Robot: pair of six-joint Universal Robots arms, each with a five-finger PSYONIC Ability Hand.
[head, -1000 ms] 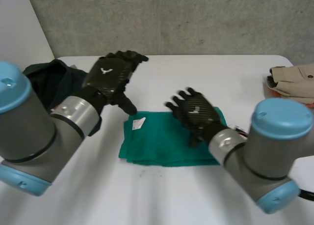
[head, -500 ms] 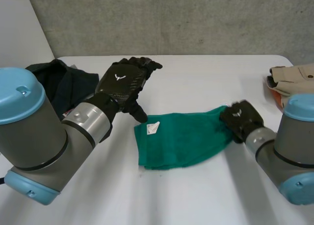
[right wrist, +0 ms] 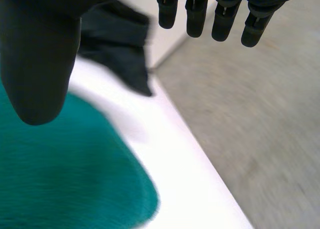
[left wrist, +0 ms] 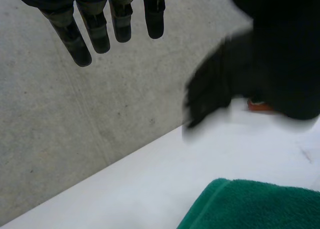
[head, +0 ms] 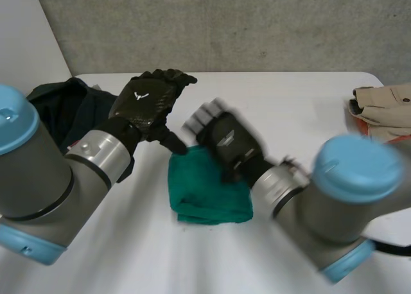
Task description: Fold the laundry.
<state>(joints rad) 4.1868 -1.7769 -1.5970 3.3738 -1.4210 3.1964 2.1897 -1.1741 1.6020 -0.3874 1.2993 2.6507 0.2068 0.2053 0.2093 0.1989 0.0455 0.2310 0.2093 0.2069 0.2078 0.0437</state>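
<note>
- On the white table (head: 289,114), a dark heap of clothes (head: 64,111) waits at nine o'clock.
- The green towel (head: 205,194), at the centre, is now half as wide as a moment ago, its three o'clock end folded over; that fold looks done.
- The right hand (head: 226,138) has let go and hovers spread above the towel's twelve o'clock edge.
- The left hand (head: 144,101) hangs relaxed and empty at the towel's eleven o'clock.
</note>
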